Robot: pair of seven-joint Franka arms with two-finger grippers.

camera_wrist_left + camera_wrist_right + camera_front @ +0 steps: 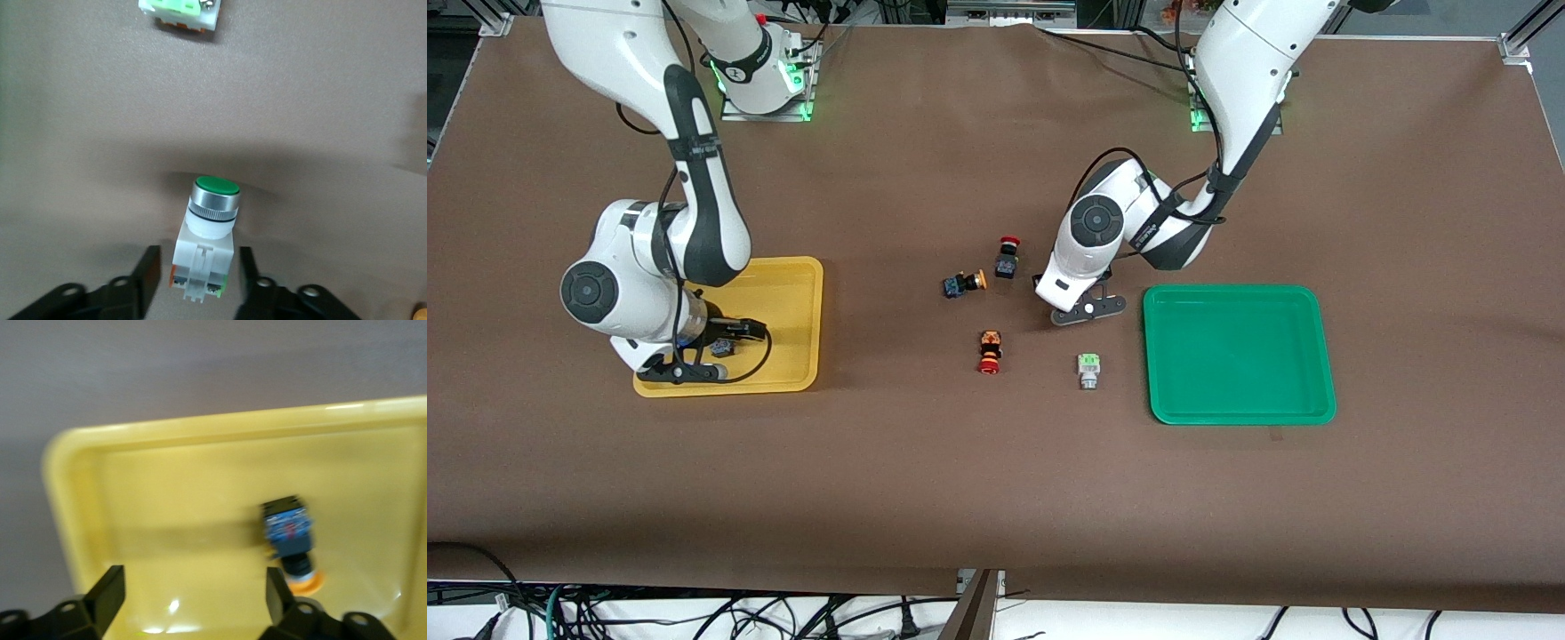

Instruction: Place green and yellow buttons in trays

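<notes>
My left gripper (1087, 309) is low over the table beside the green tray (1236, 356). It is open, with its fingers (150, 267) on either side of a whitish button with a green cap (213, 200), which lies on the cloth. A second pale green button (1088, 369) lies nearer the camera and also shows in the left wrist view (179, 12). My right gripper (703, 360) is open and empty over the yellow tray (791, 302). A dark blue button with a yellow-orange cap (290, 540) lies in that tray beside one finger. Another yellow-capped button (964, 284) lies mid-table.
Two dark buttons with red caps are on the cloth: one (1008, 256) lies beside the yellow-capped one, the other (990, 351) lies nearer the camera. The green tray holds nothing. Brown cloth covers the table.
</notes>
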